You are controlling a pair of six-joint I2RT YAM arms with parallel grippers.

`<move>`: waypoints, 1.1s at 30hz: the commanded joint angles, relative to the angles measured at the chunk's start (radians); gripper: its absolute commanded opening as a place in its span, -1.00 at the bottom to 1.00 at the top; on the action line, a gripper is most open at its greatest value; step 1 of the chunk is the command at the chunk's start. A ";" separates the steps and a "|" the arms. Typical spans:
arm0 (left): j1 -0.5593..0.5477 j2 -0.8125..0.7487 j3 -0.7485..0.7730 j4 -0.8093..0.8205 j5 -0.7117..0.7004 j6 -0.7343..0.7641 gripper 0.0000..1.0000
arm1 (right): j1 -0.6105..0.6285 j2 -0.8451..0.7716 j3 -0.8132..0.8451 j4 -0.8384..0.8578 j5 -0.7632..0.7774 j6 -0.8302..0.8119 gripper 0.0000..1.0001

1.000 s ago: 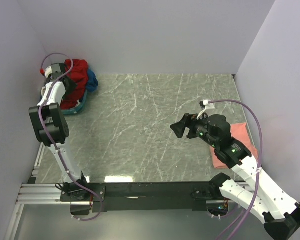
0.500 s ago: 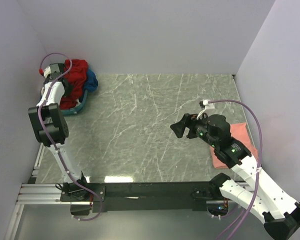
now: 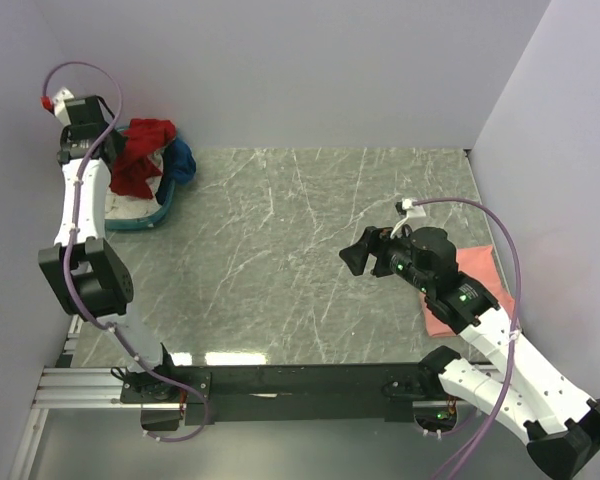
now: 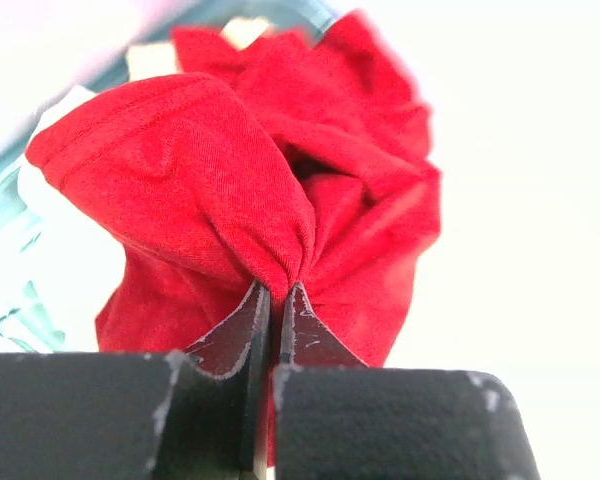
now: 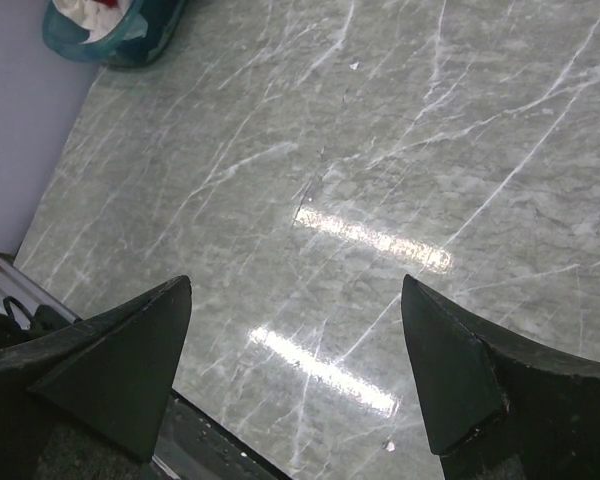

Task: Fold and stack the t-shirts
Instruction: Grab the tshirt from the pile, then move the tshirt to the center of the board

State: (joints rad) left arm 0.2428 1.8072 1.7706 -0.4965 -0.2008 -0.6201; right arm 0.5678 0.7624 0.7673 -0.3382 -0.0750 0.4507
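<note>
My left gripper (image 4: 277,290) is shut on a bunched fold of the deep red t-shirt (image 4: 230,180), which hangs lifted over the teal basket (image 3: 166,207) at the far left corner. In the top view the red t-shirt (image 3: 140,158) trails from the raised left gripper (image 3: 110,140). A dark blue t-shirt (image 3: 184,160) lies over the basket's right rim and a cream-white one (image 3: 130,206) lies inside. A salmon pink t-shirt (image 3: 477,268) lies flat at the right, partly under my right arm. My right gripper (image 3: 358,258) hangs open over bare tabletop (image 5: 295,285), holding nothing.
The grey marble tabletop (image 3: 280,250) stretches between the basket and the pink t-shirt. Lilac walls close in the left, back and right sides. The basket (image 5: 130,40) shows at the top left of the right wrist view. A black rail runs along the near edge.
My left gripper closed on the red t-shirt and rose up and back, drawing the shirt out of the basket. The right arm has barely moved.
</note>
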 commanded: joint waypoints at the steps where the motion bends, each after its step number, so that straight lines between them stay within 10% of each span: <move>1: 0.001 -0.100 0.084 0.078 0.053 0.033 -0.99 | 0.000 0.006 0.029 0.010 0.009 -0.014 0.82; 19: -0.227 -0.377 0.141 0.236 0.255 0.075 -0.99 | -0.002 0.029 0.036 0.005 0.032 -0.017 0.82; 33: -0.484 -0.522 -0.167 0.296 0.204 -0.032 -0.99 | 0.000 0.048 0.040 0.004 0.044 -0.018 0.82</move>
State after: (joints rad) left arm -0.2314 1.2739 1.6482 -0.2443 0.0280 -0.5991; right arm 0.5678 0.8017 0.7673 -0.3389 -0.0498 0.4500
